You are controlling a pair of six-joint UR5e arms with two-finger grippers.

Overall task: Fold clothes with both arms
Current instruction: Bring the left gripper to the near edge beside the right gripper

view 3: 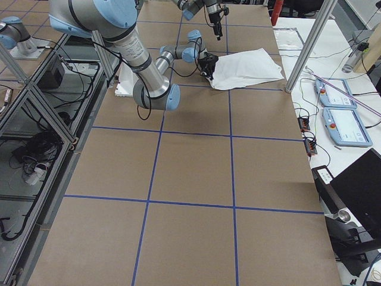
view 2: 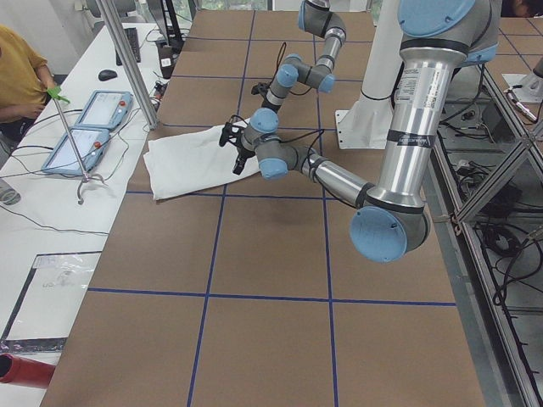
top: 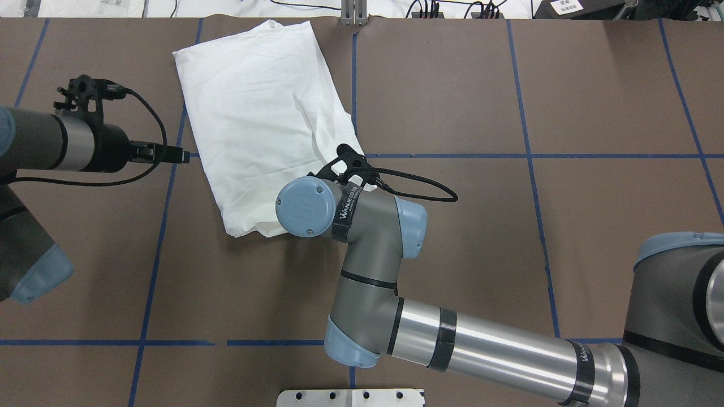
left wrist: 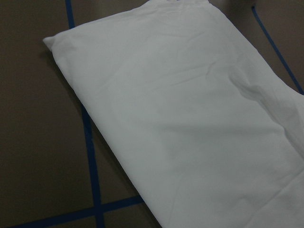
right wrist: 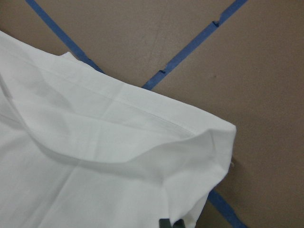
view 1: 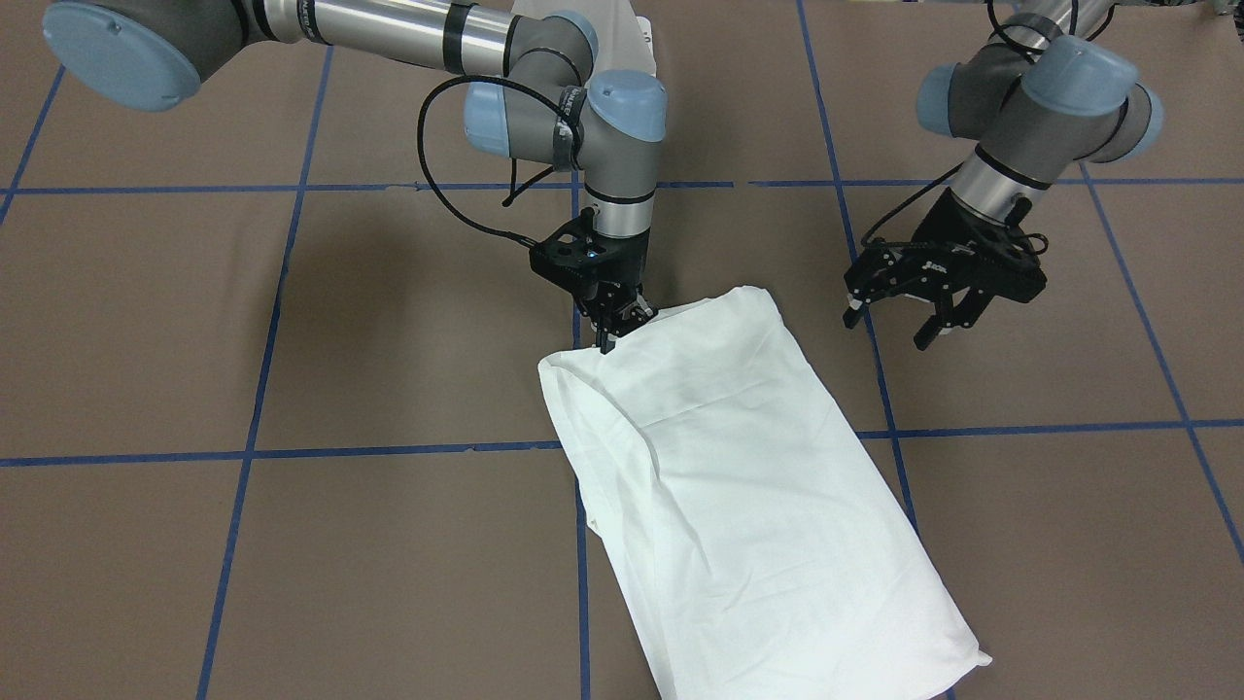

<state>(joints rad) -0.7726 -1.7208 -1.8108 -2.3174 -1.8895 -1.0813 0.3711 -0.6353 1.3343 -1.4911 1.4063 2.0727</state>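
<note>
Table (view 1: pixel 292 564): broad brown room both sides of pillowcase (view 1: pixel 748 506), lying slanted mid-table across blue tape lines (view 1: pixel 408 450). Right arm (view 1: pixel 389 34) elbowed down at robot-side edge, right gripper (view 1: pixel 617 335) pinching hem, narrow. Left gripper (view 1: pixel 886 331) spread wide, beside cloth, apart.

Matt cloth pillowcase (view 1: pixel 758 506), matt brown table (view 1: pixel 146 321) — shiny metal right arm (view 1: pixel 379 24)

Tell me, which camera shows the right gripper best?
The front-facing view: the right gripper shows whole, pinching the edge of the pillowcase. Overhead, the right arm hides it. The side views show it small; its wrist camera sees mostly pillowcase.
</note>
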